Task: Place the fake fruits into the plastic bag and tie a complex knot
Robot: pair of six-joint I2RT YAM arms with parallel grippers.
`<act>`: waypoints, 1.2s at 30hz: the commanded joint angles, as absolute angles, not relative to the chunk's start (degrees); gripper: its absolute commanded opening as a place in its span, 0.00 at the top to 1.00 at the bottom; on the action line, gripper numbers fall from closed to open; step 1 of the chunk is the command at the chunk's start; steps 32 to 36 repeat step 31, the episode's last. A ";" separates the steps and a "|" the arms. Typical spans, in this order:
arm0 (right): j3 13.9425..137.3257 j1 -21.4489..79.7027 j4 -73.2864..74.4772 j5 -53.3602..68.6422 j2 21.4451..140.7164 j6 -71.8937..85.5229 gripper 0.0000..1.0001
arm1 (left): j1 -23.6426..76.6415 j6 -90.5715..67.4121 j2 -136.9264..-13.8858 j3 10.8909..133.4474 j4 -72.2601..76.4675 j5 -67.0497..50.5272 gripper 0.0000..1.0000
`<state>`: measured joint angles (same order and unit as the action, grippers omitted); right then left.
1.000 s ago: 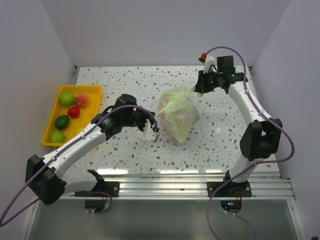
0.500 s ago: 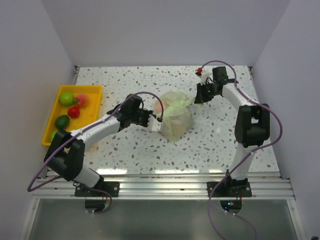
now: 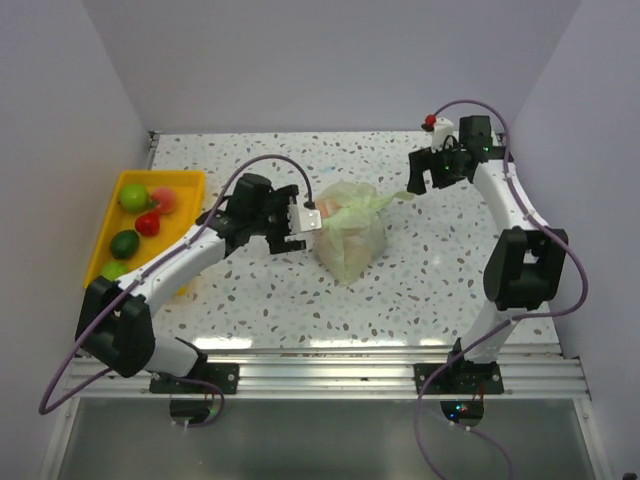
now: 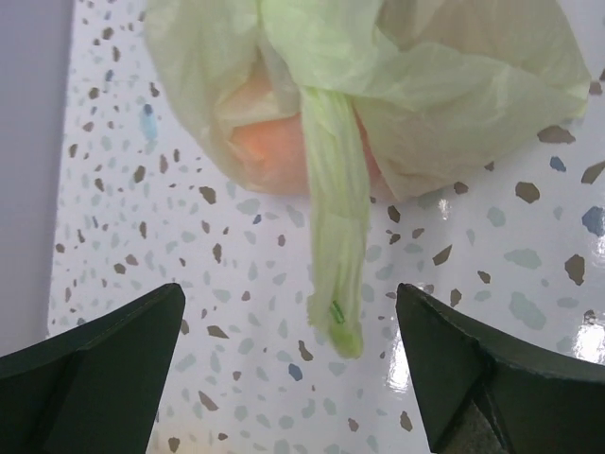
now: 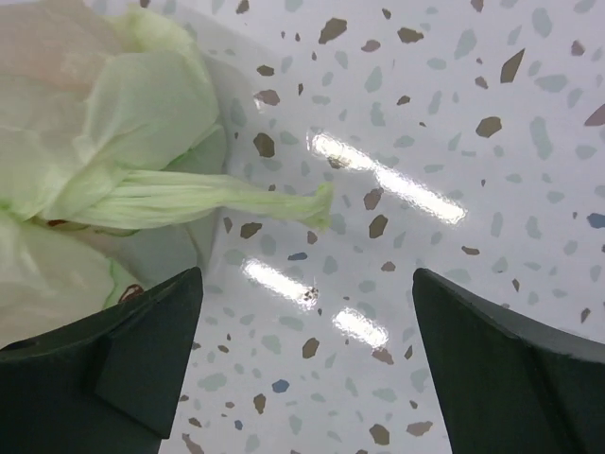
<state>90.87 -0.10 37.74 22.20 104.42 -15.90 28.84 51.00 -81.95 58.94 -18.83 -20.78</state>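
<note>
The plastic bag sits mid-table, pale green, its neck bunched into a knot with two tails. An orange fake fruit shows through the film. More fake fruits, green and red, lie in the yellow tray. My left gripper is open just left of the bag. In the left wrist view one tail hangs loose between the left gripper fingers without touching them. My right gripper is open to the bag's right. The other tail lies free ahead of the right gripper.
The yellow tray rests at the left edge of the speckled table. Grey walls close in the back and both sides. The metal rail with the arm bases runs along the near edge.
Both grippers went from shut to open and let go of the bag's tails. The right gripper pulled back to the right, away from the bag. The left gripper drew slightly left.
</note>
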 commanded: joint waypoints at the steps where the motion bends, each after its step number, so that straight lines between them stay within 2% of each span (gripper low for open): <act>1: 95.09 0.79 42.88 22.15 95.90 -18.54 0.03 | 27.78 39.50 -74.99 63.89 -19.69 -19.25 0.00; 7: 99.40 0.79 54.21 25.13 88.69 -18.64 0.01 | 23.83 22.08 -75.50 77.15 -32.68 -20.74 0.00; 10: 97.39 0.88 59.14 26.45 85.79 -15.05 0.01 | 20.31 11.82 -74.63 79.98 -34.80 -22.94 0.00; 14: 87.74 0.79 59.86 28.74 80.00 -11.61 0.01 | 15.83 3.72 -70.24 75.60 -32.00 -22.15 0.00; 20: 71.12 0.79 51.51 27.69 71.55 -8.00 0.01 | 13.10 0.88 -67.50 63.57 -29.53 -7.67 0.00; 24: 63.48 0.79 48.87 26.72 70.40 -7.30 0.01 | 12.92 2.20 -65.48 58.80 -26.63 -3.43 0.00; 28: 59.86 0.88 46.23 28.04 69.96 -5.19 0.01 | 12.92 2.20 -66.18 58.18 -27.07 -2.72 0.00; 36: 60.20 0.79 46.49 27.78 69.79 -5.27 0.01 | 12.92 2.28 -66.18 58.36 -26.89 -3.25 0.00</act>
